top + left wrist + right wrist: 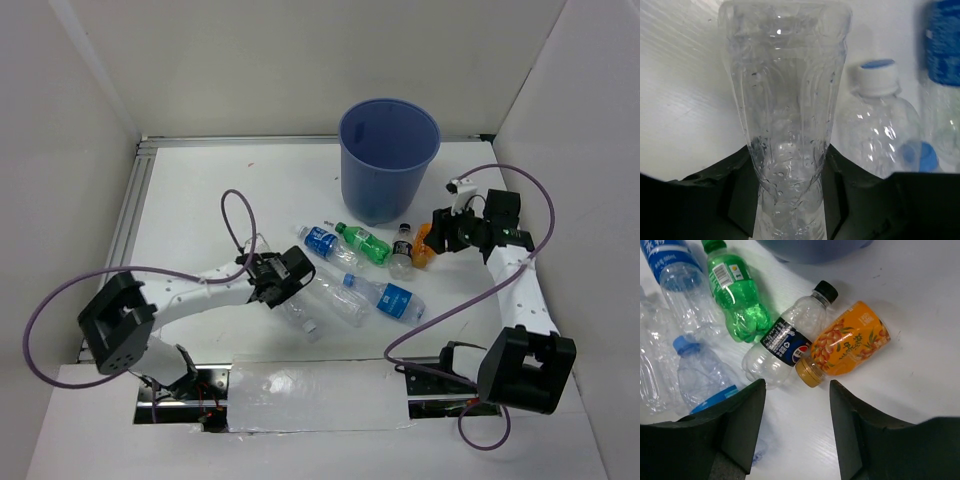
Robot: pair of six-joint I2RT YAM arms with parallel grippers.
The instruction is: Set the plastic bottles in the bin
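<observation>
1. Grips an unlabelled clear bottle [787, 100] with the left gripper [283, 283]: fingers [735, 200] pressed against both sides of its narrow waist.
2. Runs its long axis straight up the left wrist frame, away from the fingers, with blue-capped bottles to the right.
3. Places this grip lower left of centre in the top view, with the bin [385, 195] up and to the right, beyond the other bottles.
4. Hangs the right gripper [797, 390] spread and empty over the orange bottle [850, 347].
5. Lays that bottle slantwise, gold cap nearest the finger gap, body toward the upper right, touching the black-capped bottle [785, 342].
6. Likely calls next for lifting the gripped bottle and carrying it up-right to the bin; right arm closer to the bin.
</observation>
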